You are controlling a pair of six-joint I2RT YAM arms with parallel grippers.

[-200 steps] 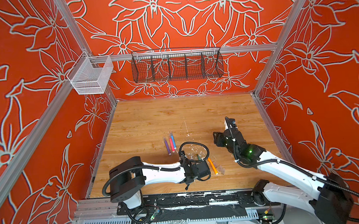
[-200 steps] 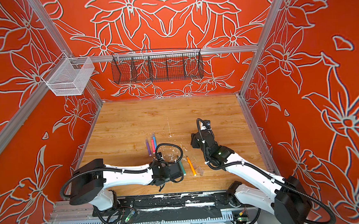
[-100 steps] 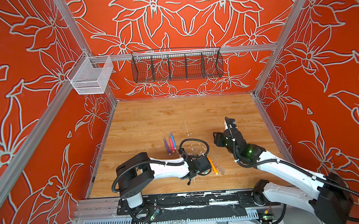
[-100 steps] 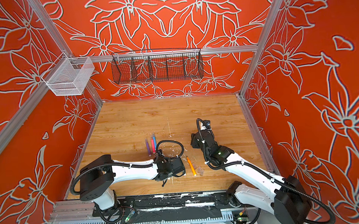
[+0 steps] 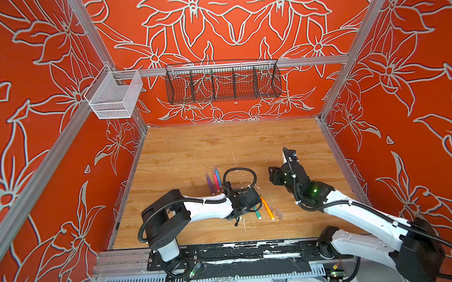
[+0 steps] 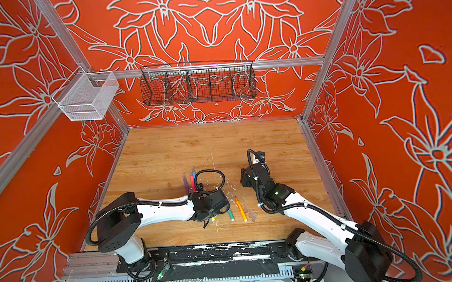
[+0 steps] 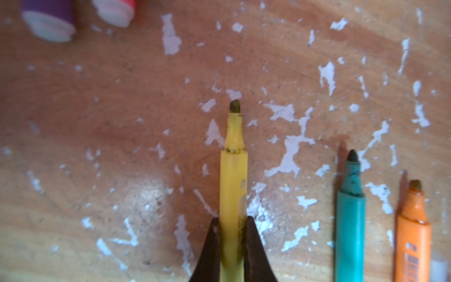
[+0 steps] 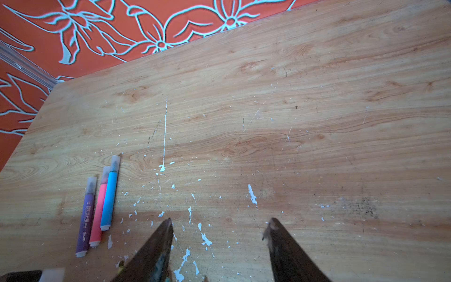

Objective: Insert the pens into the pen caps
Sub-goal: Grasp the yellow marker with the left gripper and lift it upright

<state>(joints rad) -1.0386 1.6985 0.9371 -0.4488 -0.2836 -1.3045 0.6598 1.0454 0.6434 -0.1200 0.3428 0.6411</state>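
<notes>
My left gripper is shut on the barrel of the yellow pen, whose uncapped tip points away over the table. Beside it lie the uncapped green pen and orange pen. In both top views the left gripper hides the yellow pen; the green pen, the orange pen and clear pen caps lie to its right. The purple, pink and blue pens lie side by side with caps on. My right gripper stands open and empty above the table.
White paint flecks scatter the wooden table. A black wire basket hangs on the back wall and a white mesh bin on the left rail. Orange walls close in three sides.
My left gripper has closed on the yellow pen, and the left arm has shifted a little toward the back wall. The right arm has not moved.
</notes>
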